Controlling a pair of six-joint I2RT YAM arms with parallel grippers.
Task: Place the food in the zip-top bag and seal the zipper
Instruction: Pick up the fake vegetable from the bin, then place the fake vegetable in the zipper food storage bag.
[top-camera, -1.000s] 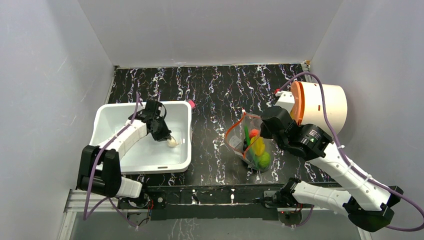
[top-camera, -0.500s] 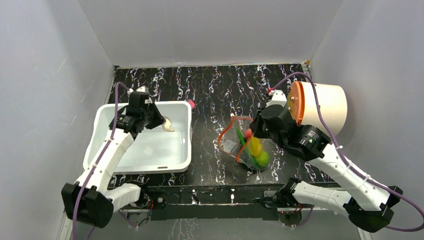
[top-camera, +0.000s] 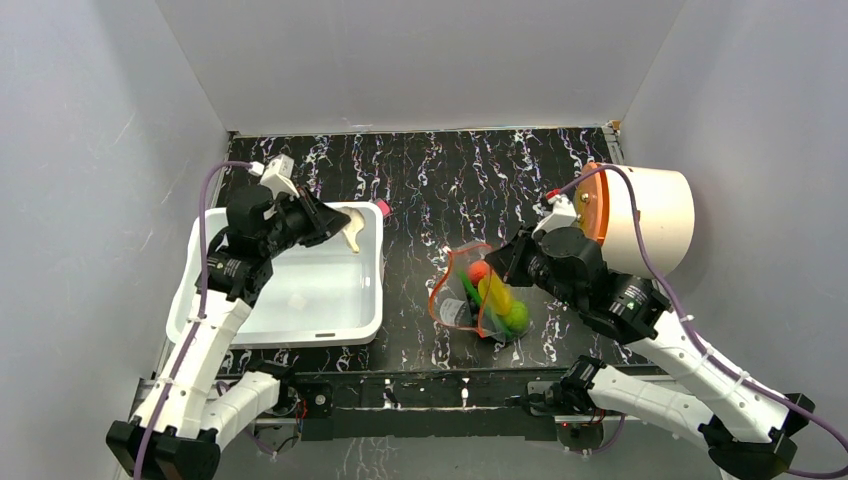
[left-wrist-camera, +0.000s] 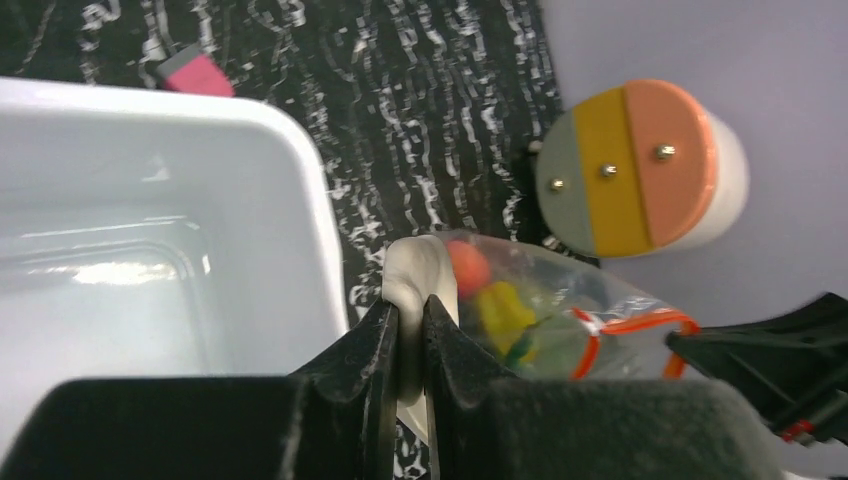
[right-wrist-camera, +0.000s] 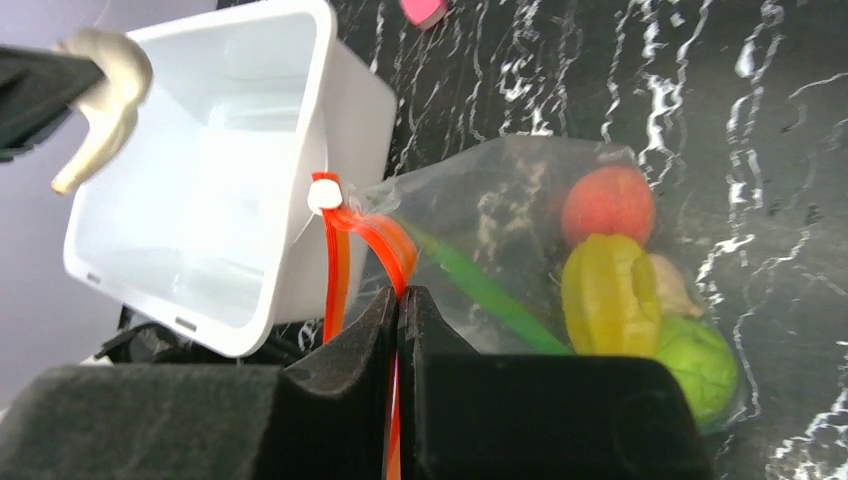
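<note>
Over the far right corner of the bin (top-camera: 290, 338), the left gripper (top-camera: 335, 222) was clamped on the mushroom (top-camera: 351, 229), partly hidden between its fingers. Mid-table, the right gripper (top-camera: 503, 262) pinched the zipper (right-wrist-camera: 338, 270) of the bag (top-camera: 470, 300); garlic (right-wrist-camera: 672, 285) inside was mostly hidden behind the yellow pepper (right-wrist-camera: 610, 295).

My left arm (top-camera: 205, 325) stands raised, elbow bent, wrist turned right; my left gripper (top-camera: 343, 228) has its 2 fingers pinched on the mushroom (left-wrist-camera: 418, 272). My right arm (top-camera: 685, 345) reaches left, raised; my right gripper (top-camera: 498, 267) is clamped on the zipper (right-wrist-camera: 338, 262).
</note>
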